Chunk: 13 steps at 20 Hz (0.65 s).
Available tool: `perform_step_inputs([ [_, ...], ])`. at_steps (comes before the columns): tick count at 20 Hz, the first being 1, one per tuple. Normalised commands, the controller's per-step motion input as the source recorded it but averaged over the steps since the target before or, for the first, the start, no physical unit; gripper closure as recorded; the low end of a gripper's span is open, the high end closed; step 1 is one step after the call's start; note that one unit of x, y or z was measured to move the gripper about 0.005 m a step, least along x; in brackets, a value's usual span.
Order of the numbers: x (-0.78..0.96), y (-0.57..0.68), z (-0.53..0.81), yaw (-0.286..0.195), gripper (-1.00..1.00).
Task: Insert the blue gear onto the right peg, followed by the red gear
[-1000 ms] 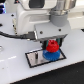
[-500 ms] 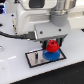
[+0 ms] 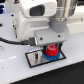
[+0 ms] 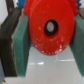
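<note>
The red gear (image 3: 50,49) sits directly on top of the blue gear (image 3: 50,55), at the end of the black-rimmed grey plate (image 3: 34,59) toward the exterior view's right. My gripper (image 3: 50,45) reaches straight down over the stack. In the wrist view the red gear (image 4: 47,27) fills the gap between the green pads (image 4: 21,45), and its smooth hub touches both sides. The gripper (image 4: 47,37) is shut on it. A dark centre hole shows in the red gear. The right peg is hidden under the gears.
The plate lies on a white table (image 3: 70,70). A black cable (image 3: 12,39) runs across the exterior view's left. The arm's white body (image 3: 35,20) looms above the plate.
</note>
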Motion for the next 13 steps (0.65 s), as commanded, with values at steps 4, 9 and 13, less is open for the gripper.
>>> perform_step_inputs([
  [4,0.08,-0.01,-0.03,0.0,-1.0],
  [9,0.01,0.04,0.22,0.0,-1.0],
  [13,0.0,0.06,0.61,0.0,-1.0],
])
